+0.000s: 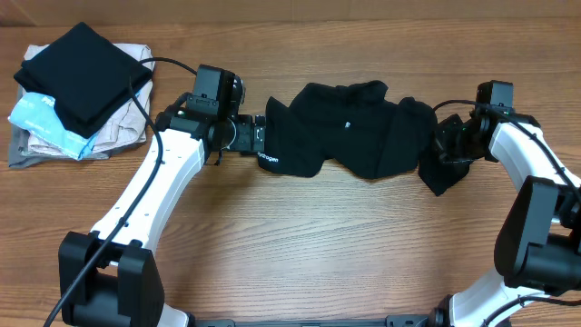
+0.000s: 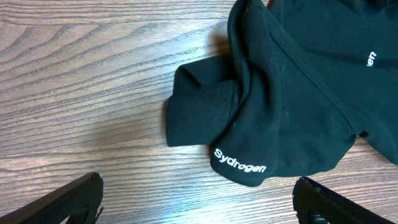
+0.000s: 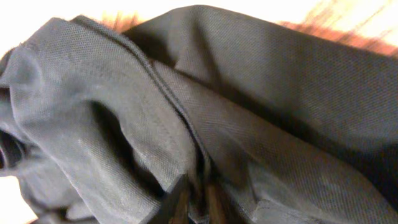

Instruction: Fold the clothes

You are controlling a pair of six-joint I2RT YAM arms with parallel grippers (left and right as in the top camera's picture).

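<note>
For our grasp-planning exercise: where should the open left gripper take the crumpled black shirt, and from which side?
Probably the lettered sleeve hem: it juts from the black shirt toward the left gripper, lying flat on the table. Come in low from the left arm's side; the right gripper pinches the opposite end.

The wooden bench (image 1: 318, 245) carries a black shirt (image 1: 349, 136), crumpled and stretched sideways across its far middle. At the far left corner lies a pile (image 1: 82, 91) of folded garments, a black one on top.
</note>
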